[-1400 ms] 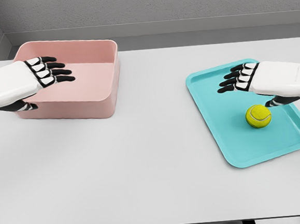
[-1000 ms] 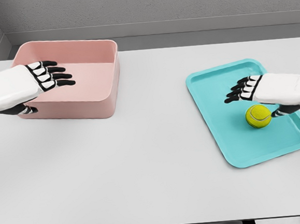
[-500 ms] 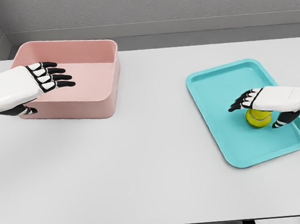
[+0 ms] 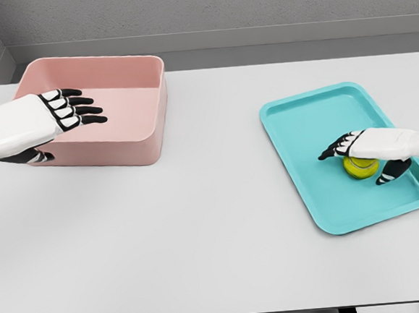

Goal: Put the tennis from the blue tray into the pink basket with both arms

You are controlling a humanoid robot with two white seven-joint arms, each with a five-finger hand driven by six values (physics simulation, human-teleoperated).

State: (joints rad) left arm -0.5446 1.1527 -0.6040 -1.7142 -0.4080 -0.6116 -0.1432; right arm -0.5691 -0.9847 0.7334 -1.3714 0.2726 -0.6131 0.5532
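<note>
While right hand (image 4: 372,147) lies flat on tennis ball (image 4: 360,165) (ungrasped) in blue tray (image 4: 301,120), left hand (image 4: 43,119) hovers open.

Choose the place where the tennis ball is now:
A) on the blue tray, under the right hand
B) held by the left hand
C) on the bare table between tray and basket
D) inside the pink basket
A: the tennis ball lies on the blue tray, with the right hand lowered over it.
</note>
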